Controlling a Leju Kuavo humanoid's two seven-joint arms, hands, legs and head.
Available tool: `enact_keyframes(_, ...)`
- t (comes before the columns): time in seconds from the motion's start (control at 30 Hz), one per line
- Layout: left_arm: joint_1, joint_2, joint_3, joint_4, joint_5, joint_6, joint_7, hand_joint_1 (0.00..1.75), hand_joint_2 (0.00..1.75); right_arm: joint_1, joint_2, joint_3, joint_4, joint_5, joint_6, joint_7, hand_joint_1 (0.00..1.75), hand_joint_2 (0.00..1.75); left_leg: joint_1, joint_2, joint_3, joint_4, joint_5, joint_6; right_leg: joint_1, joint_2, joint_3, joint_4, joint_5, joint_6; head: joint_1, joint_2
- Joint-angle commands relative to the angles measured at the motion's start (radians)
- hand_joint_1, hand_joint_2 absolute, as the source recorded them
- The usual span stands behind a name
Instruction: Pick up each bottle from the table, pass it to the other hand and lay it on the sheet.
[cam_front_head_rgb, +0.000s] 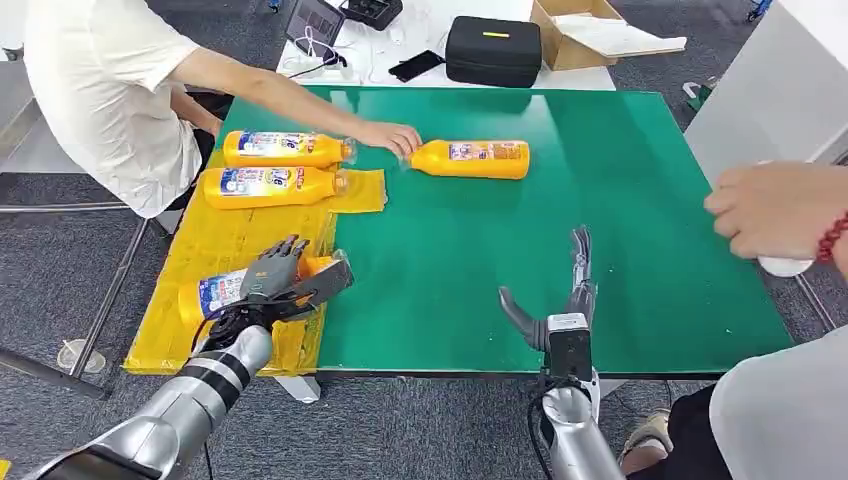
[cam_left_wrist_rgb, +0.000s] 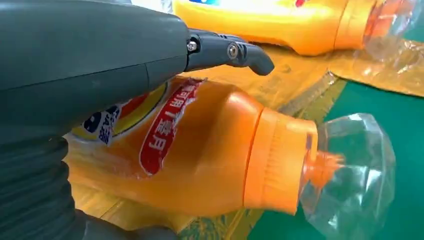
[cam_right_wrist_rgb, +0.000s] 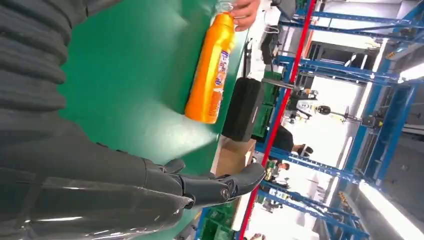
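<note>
1. The left hand (cam_front_head_rgb: 283, 282) is open over a bottle (cam_front_head_rgb: 222, 291) lying on the yellow sheet (cam_front_head_rgb: 215, 240); I judge it should leave the bottle flat and move away gently.
2. The right hand (cam_front_head_rgb: 562, 300) is spread, holding nothing.
3. Three bottles (cam_front_head_rgb: 270, 168) lie on the sheet.
4. A person's hand (cam_front_head_rgb: 390, 136) touches the last bottle (cam_front_head_rgb: 472, 158) on the green table (cam_front_head_rgb: 600, 200).

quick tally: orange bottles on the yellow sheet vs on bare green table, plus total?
On the yellow sheet: 3 — far bottle, middle bottle, and the near bottle under the left hand.
On the bare green table: 1 — lone bottle, a person's hand at its cap.
Total: 4 bottles.
</note>
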Motion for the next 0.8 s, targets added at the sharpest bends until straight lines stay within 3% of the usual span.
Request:
enact_keyframes(0.03, -0.032, -0.005, 0.031, 0.074, 0.016, -0.04, -0.004, 0.0, 1.75, -0.042, 0.013, -0.034, 0.081, -0.008, 0.01, 0.001, 0.0, 1.75, 0.0, 0.002, 0.003, 0.0, -0.001, 0.0, 0.0, 0.001, 0.002, 0.0, 0.0, -0.001, 0.0, 0.0)
enact_keyframes(0.37, 0.002, -0.018, 0.052, 0.019, 0.046, 0.03, -0.088, 0.0, 1.75, -0.032, 0.014, -0.037, 0.076, -0.004, 0.009, 0.001, 0.0, 1.75, 0.0, 0.001, 0.004, 0.0, -0.002, 0.001, 0.0, 0.0, 0.004, 0.0, -0.001, -0.001, 0.0, 0.0)
enact_keyframes(0.47, 0.067, -0.051, 0.12, -0.12, 0.158, 0.102, -0.248, 0.0, 1.75, -0.014, 0.013, -0.04, 0.058, -0.002, 0.009, 0.001, 0.0, 1.75, 0.0, 0.002, 0.005, 0.0, -0.002, 0.001, 0.0, 0.0, 0.005, 0.0, -0.002, -0.002, 0.0, 0.0)
enact_keyframes(0.57, 0.238, -0.082, 0.116, -0.49, 0.329, 0.196, -0.364, 0.0, 1.75, -0.002, 0.011, -0.033, 0.089, 0.026, 0.048, 0.001, 0.0, 1.75, -0.001, 0.0, 0.003, -0.001, -0.001, 0.001, 0.0, -0.001, 0.003, 0.0, -0.001, -0.001, 0.0, 0.0)
enact_keyframes(0.6, 0.272, -0.082, 0.096, -0.573, 0.361, 0.219, -0.359, 0.0, 1.75, -0.001, 0.011, -0.028, 0.107, 0.041, 0.057, 0.001, 0.0, 0.0, -0.001, -0.001, 0.005, -0.001, -0.002, 0.001, 0.0, -0.002, 0.006, -0.001, -0.003, -0.001, 0.0, 0.0)
enact_keyframes(0.67, 0.345, -0.068, 0.043, -0.753, 0.441, 0.243, -0.336, 0.0, 1.75, -0.001, 0.007, -0.005, 0.159, 0.133, 0.058, 0.001, 0.0, 0.0, 0.0, 0.0, 0.004, -0.001, -0.003, 0.001, 0.0, -0.002, 0.005, -0.001, -0.003, -0.001, 0.0, 0.0)
enact_keyframes(0.7, 0.364, -0.063, 0.029, -0.796, 0.455, 0.256, -0.338, 0.0, 1.75, -0.006, 0.0, 0.008, 0.187, 0.18, 0.041, 0.001, 0.0, 1.75, 0.0, 0.001, 0.002, 0.0, -0.002, 0.001, 0.0, 0.0, 0.002, -0.001, -0.001, -0.001, 0.0, 0.0)
enact_keyframes(0.8, 0.417, -0.036, -0.013, -0.892, 0.441, 0.314, -0.336, 0.0, 1.75, -0.029, -0.034, 0.058, 0.232, 0.412, -0.087, 0.063, 0.0, 1.75, 0.0, 0.002, 0.002, -0.001, -0.003, 0.0, 0.0, 0.002, 0.002, -0.001, -0.001, -0.001, 0.001, 0.0)
